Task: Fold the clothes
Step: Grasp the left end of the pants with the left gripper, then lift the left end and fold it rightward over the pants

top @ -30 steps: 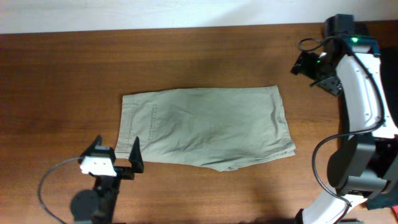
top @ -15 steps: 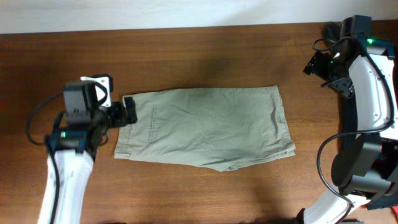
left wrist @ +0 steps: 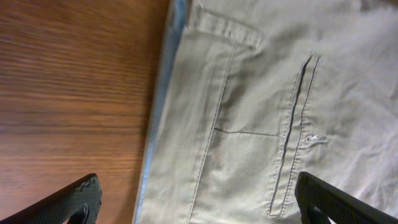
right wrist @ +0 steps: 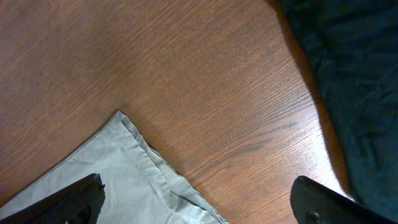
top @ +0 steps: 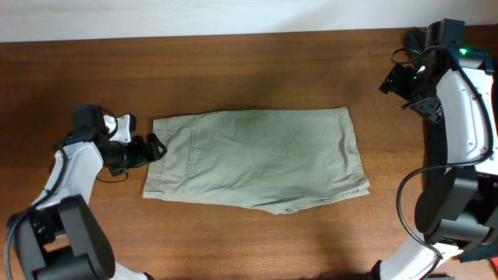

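While my left gripper (top: pixel 154 147) sits low at centre-left of the overhead frame, arm bent in from the left edge and fingers spread wide astride the waistband (left wrist: pixel 163 124), the risk I see is closing on one layer only, or catching the table (top: pixel 233 78), which would drag the shorts (top: pixel 257 159) crooked. They lie flat across mid-frame, waistband leftward. My right gripper (top: pixel 397 85), spread too and empty, hangs at upper right, arm drawn back, well apart from the cloth.
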You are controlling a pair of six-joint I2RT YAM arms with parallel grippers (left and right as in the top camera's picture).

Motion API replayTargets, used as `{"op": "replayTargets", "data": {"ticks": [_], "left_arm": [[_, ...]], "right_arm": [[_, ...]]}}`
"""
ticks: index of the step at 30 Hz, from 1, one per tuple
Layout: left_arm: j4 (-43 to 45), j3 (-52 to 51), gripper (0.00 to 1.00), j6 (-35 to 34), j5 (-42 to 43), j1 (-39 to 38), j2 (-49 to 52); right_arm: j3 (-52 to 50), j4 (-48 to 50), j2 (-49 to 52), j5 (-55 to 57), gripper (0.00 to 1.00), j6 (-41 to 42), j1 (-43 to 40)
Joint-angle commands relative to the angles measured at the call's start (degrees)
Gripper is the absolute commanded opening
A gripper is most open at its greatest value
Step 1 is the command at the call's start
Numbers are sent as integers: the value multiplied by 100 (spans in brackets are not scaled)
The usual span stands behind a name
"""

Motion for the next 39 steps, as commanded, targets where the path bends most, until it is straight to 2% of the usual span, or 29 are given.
{"op": "replayTargets", "data": {"ticks": [1, 5, 8, 13, 17, 20, 22, 24, 25, 26, 27, 29, 30, 32, 35, 39], "left_arm": [[39, 87, 99, 348, 289, -7, 310], [66, 87, 99, 350, -341, -7, 518], [76, 87, 99, 426, -330, -7, 649], [74, 81, 99, 483, 321, -13, 951], [-52, 76, 99, 890, 1141, -35, 1130], [-92, 39, 98, 885, 1154, -94, 1174], [-98, 39, 89, 883, 1154, -151, 1215], [-101, 39, 73, 883, 1154, -166, 1231], [-101, 39, 68, 883, 1152, -175, 1231], [-101, 39, 57, 883, 1152, -192, 1231], [-98, 39, 39, 885, 1130, -190, 1231], [-98, 39, 26, 883, 1082, -199, 1231], [-96, 55, 13, 879, 944, -195, 1231], [-103, 122, 2, 691, 632, -129, 1228], [-310, 396, 1, 306, 175, 70, 1224], [-970, 1257, 1, 160, -7, 457, 1224]], "right_arm": [[74, 2, -66, 52, 99, 4, -2], [74, 0, -66, 52, 99, 4, -2], [74, 0, -66, 52, 99, 4, -2], [74, 2, -66, 55, 99, 4, -2], [74, 2, -66, 52, 99, 4, -2], [74, 0, -66, 52, 99, 4, -2], [74, 2, -66, 52, 99, 4, -2], [74, 2, -66, 52, 98, 4, -2], [74, 2, -66, 52, 99, 4, -2], [74, 0, -66, 55, 99, 4, -2], [74, 0, -66, 52, 99, 4, -2], [74, 2, -66, 52, 99, 4, -2], [74, 0, -66, 52, 99, 4, -2], [74, 0, -66, 52, 99, 4, -2], [74, 2, -66, 52, 99, 4, -2], [74, 0, -66, 52, 99, 4, -2]]}}
